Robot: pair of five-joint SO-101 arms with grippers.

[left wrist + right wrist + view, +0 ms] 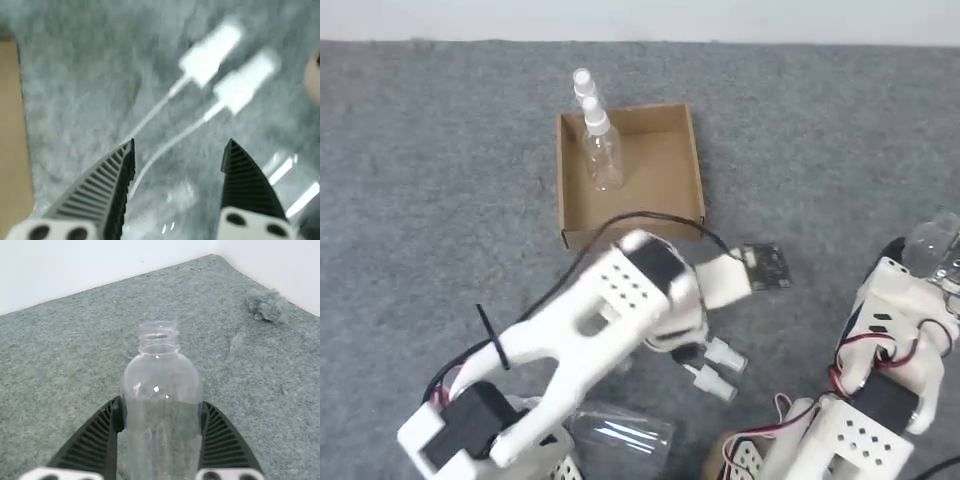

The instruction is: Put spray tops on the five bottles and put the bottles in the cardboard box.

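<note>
Two loose white spray tops [725,355] [712,382] with thin tubes lie on the grey carpet; in the left wrist view they are the farther top [210,52] and the nearer top [245,85]. My left gripper [181,150] hangs open just above their tubes, holding nothing. My right gripper [161,415] is shut on an uncapped clear bottle [161,385], which it holds up at the right edge of the table [932,245]. The cardboard box [695,165] holds two capped bottles [603,150]. They stand one behind the other.
Another clear bottle [620,432] lies on its side near the left arm's base. A tuft of lint [265,305] sits on the carpet by the wall. The box's edge [7,125] is close beside the left gripper.
</note>
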